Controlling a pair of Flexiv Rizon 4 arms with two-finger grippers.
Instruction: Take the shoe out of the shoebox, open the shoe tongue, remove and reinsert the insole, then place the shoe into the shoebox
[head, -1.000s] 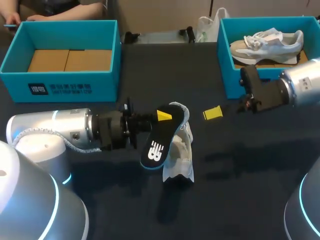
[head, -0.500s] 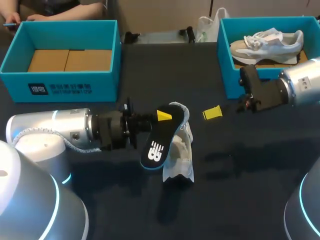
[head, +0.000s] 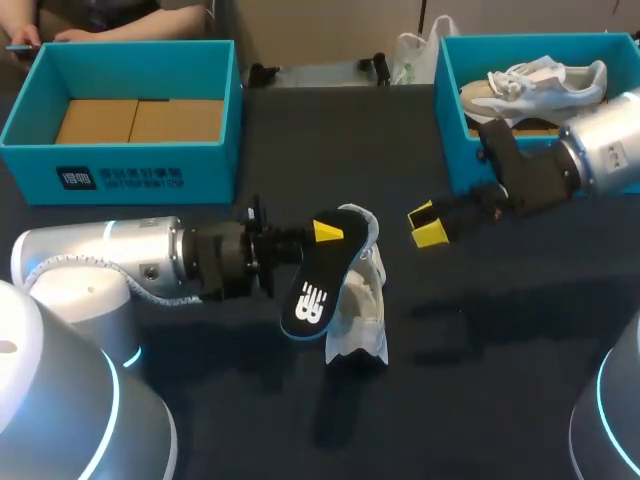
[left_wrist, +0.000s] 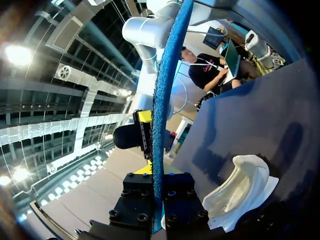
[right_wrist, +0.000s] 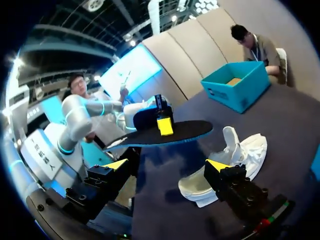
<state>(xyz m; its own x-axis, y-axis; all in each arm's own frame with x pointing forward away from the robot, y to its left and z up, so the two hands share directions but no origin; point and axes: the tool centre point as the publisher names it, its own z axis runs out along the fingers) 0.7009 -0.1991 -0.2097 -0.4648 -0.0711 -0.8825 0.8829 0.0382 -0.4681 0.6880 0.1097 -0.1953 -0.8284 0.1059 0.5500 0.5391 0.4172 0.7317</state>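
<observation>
A white shoe (head: 362, 300) lies on the dark table at the middle. Just above it my left gripper (head: 318, 235) is shut on a black insole (head: 312, 290) with a blue edge, holding it tilted over the shoe. The left wrist view shows that insole (left_wrist: 165, 90) edge-on between the fingers, with the shoe (left_wrist: 240, 192) beside it. My right gripper (head: 428, 225) stands open to the right of the shoe, empty. From the right wrist, the open gripper (right_wrist: 167, 165) faces the insole (right_wrist: 170, 134) and the shoe (right_wrist: 225, 162).
A teal shoebox (head: 140, 165) with a cardboard floor stands at the back left, also in the right wrist view (right_wrist: 237, 87). A second teal box (head: 450, 130) at the back right holds a grey-white sneaker (head: 535, 85). Bare table lies in front of the shoe.
My right gripper has turned, so both yellow tips now show. The left arm, the insole and the shoe have not moved.
</observation>
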